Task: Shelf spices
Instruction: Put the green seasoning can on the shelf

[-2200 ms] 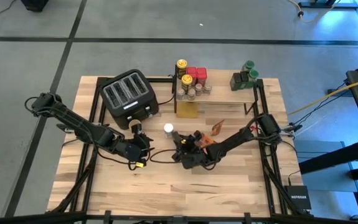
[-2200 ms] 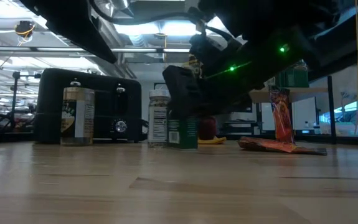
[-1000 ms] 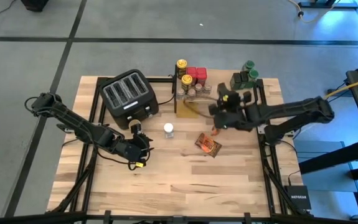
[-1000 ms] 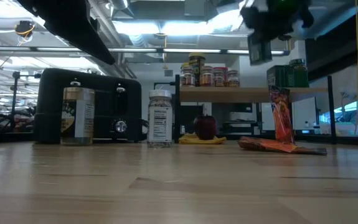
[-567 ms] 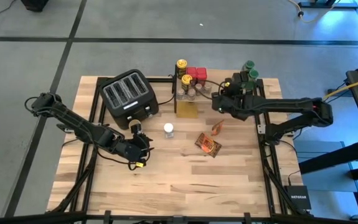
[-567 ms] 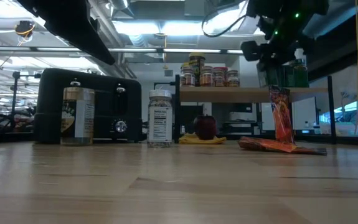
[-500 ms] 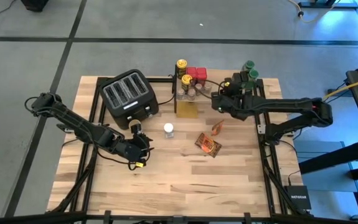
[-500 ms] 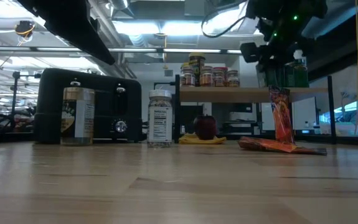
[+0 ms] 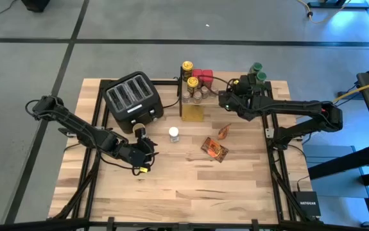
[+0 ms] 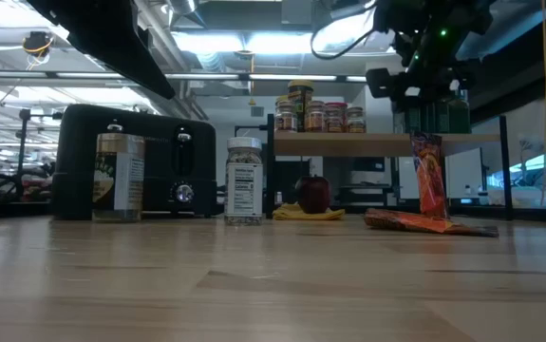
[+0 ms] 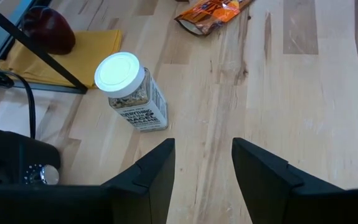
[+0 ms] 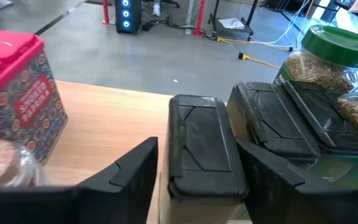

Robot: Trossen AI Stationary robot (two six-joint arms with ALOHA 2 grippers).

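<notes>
The shelf (image 9: 226,97) stands at the table's far side and carries yellow-lidded jars (image 9: 187,67), red tins (image 9: 202,76) and green-lidded jars (image 9: 256,68). My right gripper (image 12: 197,148) is open at the shelf's right end. Its fingers stand on either side of a dark-lidded green tin (image 12: 203,140) that rests on the plank. A white-lidded jar (image 11: 132,93) and a tan-lidded jar (image 10: 119,176) stand on the table. Two foil packets (image 9: 215,149) lie right of centre. My left gripper (image 11: 202,165) hovers open near the white-lidded jar.
A black toaster (image 9: 133,99) stands at the far left. A red apple (image 10: 312,195) sits on a yellow cloth (image 11: 73,53) under the shelf. Bare tabletop (image 9: 190,186) stretches along the near side.
My right gripper has gone toward the table's far edge and up to the shelf's right end with the green tin. The tin now stands on the plank beside the other green ones.
</notes>
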